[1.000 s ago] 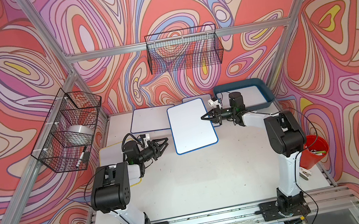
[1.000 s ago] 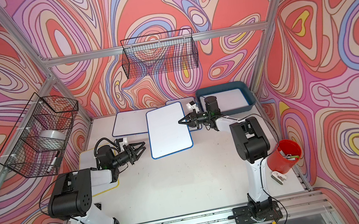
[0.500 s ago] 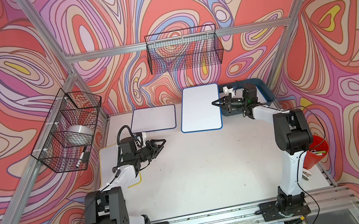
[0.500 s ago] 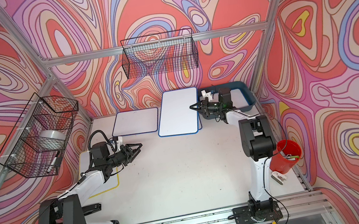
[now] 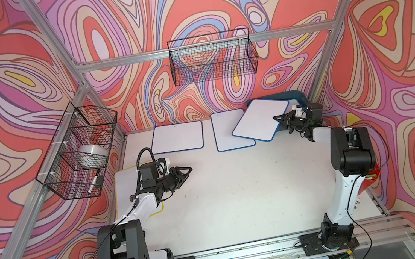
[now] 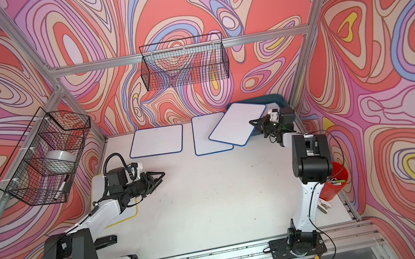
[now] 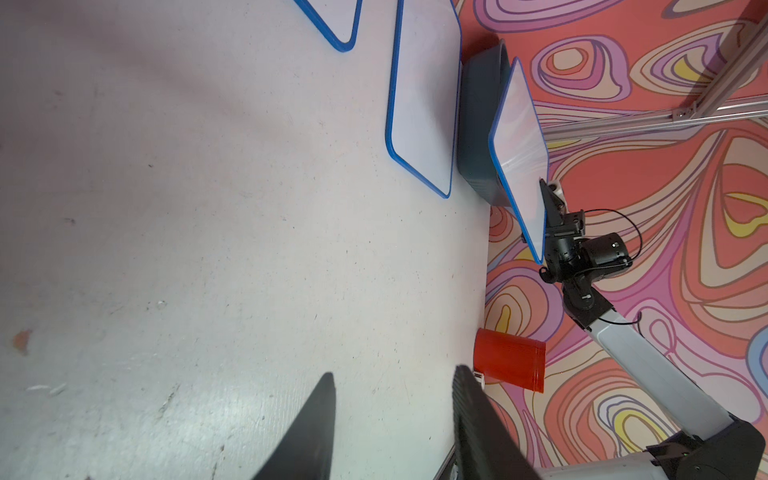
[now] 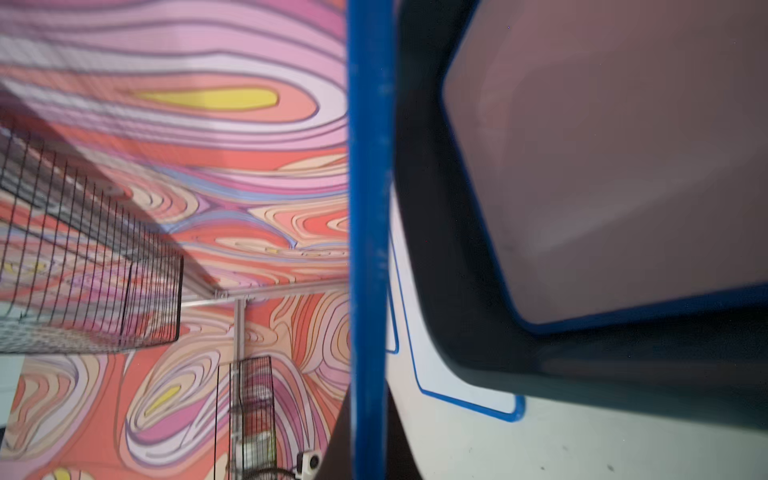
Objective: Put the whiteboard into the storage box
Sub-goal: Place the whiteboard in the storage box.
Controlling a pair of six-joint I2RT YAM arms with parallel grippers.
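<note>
The right gripper is clamped on one edge of a white rectangular blue-framed whiteboard. It holds the board tilted, partly over the shallow dark teal plastic storage box at the far right corner of the white bench. The left gripper hangs partly open and empty near the bench's left edge.

Both top views are bright, even and sharp, with soft shadows on the white flat tabletop. In the right wrist view the edge of the blue-framed flat whiteboard and the black wire mesh basket are blurred.
</note>
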